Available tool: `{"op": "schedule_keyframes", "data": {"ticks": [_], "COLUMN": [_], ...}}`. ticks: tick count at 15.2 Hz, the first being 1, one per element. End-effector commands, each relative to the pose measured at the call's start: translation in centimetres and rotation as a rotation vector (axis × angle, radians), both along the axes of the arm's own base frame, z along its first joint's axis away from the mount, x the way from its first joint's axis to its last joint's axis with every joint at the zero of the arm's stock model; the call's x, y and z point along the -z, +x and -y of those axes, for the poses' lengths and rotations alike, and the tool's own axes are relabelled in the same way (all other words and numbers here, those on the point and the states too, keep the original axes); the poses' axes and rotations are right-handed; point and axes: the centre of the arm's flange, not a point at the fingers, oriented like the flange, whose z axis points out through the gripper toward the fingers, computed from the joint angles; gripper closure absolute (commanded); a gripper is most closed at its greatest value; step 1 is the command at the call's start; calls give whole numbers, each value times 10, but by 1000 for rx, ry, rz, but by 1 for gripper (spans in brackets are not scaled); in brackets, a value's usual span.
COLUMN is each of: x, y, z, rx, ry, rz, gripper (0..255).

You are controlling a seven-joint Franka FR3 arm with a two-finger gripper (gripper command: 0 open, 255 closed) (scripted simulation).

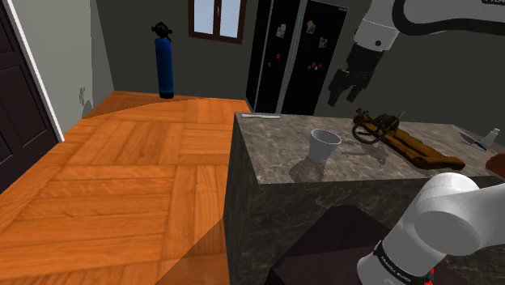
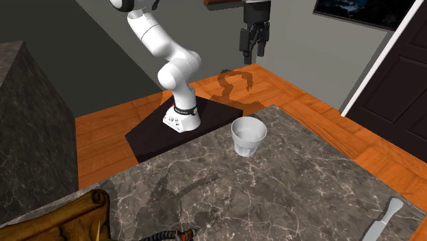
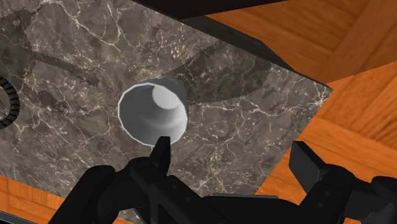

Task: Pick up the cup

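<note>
- A white glossy robot arm [image 2: 164,41]: rounded tubular links, bulging at each bend.
- A black ring joint [image 1: 396,261] bears small white lettering beside a red mark.
- An all-black two-finger gripper [image 2: 252,51]: blocky body, angular tapering fingers [image 3: 160,149].
- A white flared foot [image 2: 179,122], dotted with dark marks, meets a dark flat-topped box stand [image 2: 147,137].

Orange parquet floor [image 1: 121,178] spreads beneath grey walls [image 1: 129,40]. A dark marble counter [image 1: 275,133] stands near. Along the far wall are a wood-framed window [image 1: 217,18], a black fridge [image 1: 291,57] and a blue cylinder [image 1: 165,69]. A dark door [image 1: 20,105] stands at the shoulder view's left.
</note>
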Motion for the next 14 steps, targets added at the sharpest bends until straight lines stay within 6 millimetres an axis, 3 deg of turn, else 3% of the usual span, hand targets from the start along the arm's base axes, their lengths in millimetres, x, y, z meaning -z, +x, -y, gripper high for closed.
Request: {"op": "schedule_keyframes", "data": {"ticks": [1, 14], "x": [0, 109], "y": [0, 34], "z": [0, 153], "rx": [0, 14], "ry": [0, 167], "rz": [0, -13], "gripper": [0, 0]}}
